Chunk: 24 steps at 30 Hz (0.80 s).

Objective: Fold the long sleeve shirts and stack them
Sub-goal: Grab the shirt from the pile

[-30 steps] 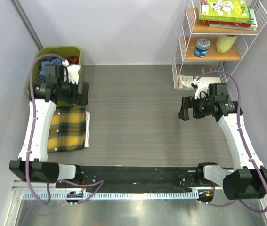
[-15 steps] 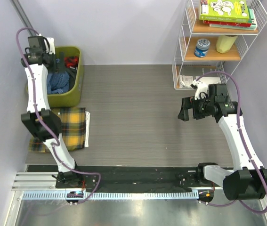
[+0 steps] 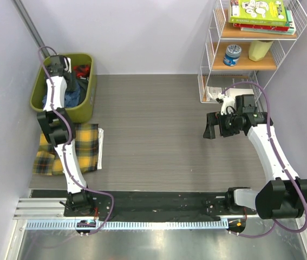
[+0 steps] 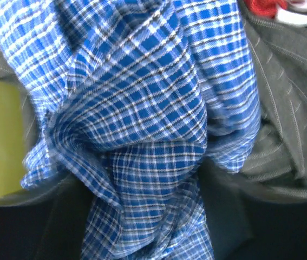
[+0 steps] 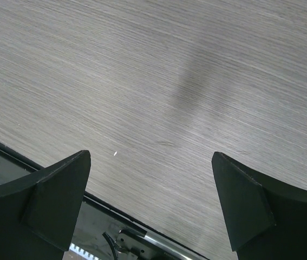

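The yellow plaid shirt (image 3: 86, 145) lies folded on the desk (image 3: 158, 135), just in front of the green bin (image 3: 90, 98). Well right of the bin, the right hand (image 5: 150, 158) hangs over the desk, spread wide and holding nothing. Inside the bin the blue checked shirt (image 4: 142, 135) lies bunched. The left hand (image 3: 68, 82) is down on it, and it is more than half spread.

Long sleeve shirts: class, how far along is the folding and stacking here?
Done: the yellow plaid shirt lies folded on the table, left side. In hand: the left gripper is down in the green bin at the crumpled blue shirt; a grip isn't clear. The right gripper hangs open, empty. Left: lift, fold and stack the blue one.
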Each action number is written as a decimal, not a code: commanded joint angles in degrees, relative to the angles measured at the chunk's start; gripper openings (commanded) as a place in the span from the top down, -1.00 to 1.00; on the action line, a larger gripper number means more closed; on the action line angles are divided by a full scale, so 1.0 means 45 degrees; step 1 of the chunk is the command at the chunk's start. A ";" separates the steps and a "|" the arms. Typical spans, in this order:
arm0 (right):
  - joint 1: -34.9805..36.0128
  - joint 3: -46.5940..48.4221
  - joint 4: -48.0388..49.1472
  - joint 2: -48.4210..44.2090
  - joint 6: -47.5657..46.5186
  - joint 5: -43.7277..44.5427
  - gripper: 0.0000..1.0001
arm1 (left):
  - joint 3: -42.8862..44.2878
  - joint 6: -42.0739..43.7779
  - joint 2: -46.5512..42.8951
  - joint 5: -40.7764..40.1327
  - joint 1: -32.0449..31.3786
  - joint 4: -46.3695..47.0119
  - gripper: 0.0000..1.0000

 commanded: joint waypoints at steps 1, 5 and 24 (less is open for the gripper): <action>-0.0031 0.0413 0.0143 0.0060 -0.0125 -0.0201 -0.99 | 0.1304 -0.0261 0.0080 0.0693 0.0632 0.0454 0.03; -0.0011 0.0432 0.0163 0.0100 -0.0086 -0.0279 -1.00 | 0.1478 -0.0262 -0.1634 0.2393 0.0847 0.0260 1.00; -0.0011 0.0784 0.0163 -0.0740 0.0070 -0.0494 -0.99 | 0.2241 -0.3480 -0.9608 0.7649 -0.5086 0.0627 0.99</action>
